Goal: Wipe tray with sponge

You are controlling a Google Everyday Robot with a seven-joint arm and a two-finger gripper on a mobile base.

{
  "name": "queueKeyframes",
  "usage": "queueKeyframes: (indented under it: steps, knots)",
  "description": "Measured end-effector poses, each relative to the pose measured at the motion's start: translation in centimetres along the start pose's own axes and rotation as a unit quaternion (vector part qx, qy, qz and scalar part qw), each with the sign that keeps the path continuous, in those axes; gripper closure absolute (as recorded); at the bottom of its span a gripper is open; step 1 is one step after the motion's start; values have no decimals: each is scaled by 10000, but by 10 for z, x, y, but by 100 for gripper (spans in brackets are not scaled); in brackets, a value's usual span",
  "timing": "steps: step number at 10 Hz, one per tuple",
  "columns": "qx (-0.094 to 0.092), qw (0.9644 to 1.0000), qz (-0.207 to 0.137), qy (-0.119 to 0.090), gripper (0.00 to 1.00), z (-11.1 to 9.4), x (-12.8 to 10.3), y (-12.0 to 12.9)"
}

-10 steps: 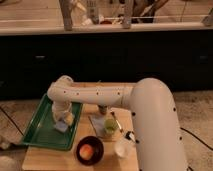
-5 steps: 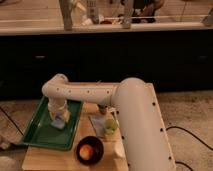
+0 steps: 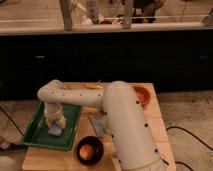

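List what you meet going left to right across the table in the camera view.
Green tray → sponge down in it, held by the end effector → dark bowl with something orange inside → orange bowl farthest right.

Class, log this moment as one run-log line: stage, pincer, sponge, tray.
stage: wipe | pincer: shut, holding sponge in tray | sponge: on tray floor, near middle | tray: left side of table

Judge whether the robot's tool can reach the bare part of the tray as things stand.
Probably yes: the tool holds the sponge low inside the tray, and nothing stands between it and the bare green surface.
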Motion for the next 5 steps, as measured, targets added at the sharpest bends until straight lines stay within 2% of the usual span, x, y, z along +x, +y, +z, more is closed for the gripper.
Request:
queueKeyframes:
  steps: [3,5]
  knots:
    - [-20,10000,46,47,98,-2,0,4]
    - [-56,9993,230,292,98,-19,8,21]
